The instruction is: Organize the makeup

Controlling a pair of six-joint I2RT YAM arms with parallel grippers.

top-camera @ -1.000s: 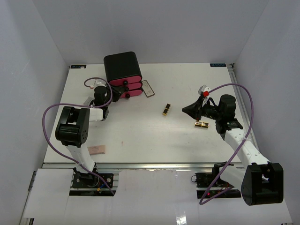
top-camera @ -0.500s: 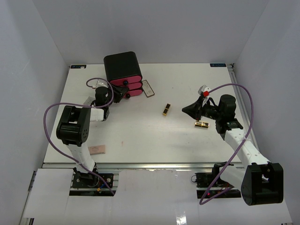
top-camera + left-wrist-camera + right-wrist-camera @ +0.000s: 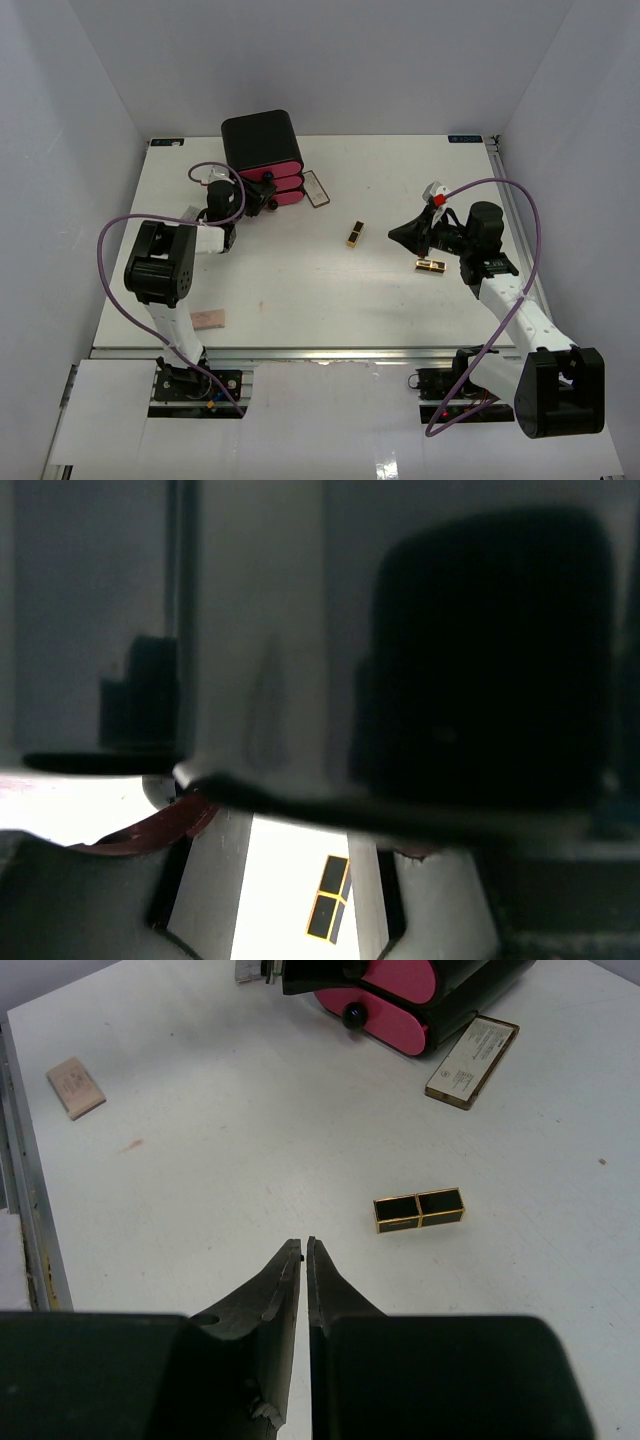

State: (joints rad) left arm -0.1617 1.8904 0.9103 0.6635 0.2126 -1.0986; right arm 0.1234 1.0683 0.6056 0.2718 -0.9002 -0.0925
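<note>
Up at the far left of the worktop (image 3: 300, 290), your left end effector (image 3: 262, 192) is right against the front of the black box (image 3: 258, 140), by the pink drawers (image 3: 288, 192). I think the step is to pull a drawer out so the makeup can go in. This end effector is a little under half open (its own camera shows mostly dark blur). So check first that it has just one knob (image 3: 351, 1015) in its grip, not two. Close softly, then pull straight toward you, slow and level. The box may slide along with the drawer. If it does, stop and push it back.

Your right end effector (image 3: 303, 1245) is shut tight with nothing in it, above bare worktop. One lipstick (image 3: 418, 1209) lies just ahead of it. A second lipstick (image 3: 431, 265) lies close beside that arm. The flat compact (image 3: 316, 188) rests next to the box, and the pink pad (image 3: 208, 319) is far off by the near left edge. Let the right arm wait until the drawer is out. Then open it wide before you go down on the lipstick.
</note>
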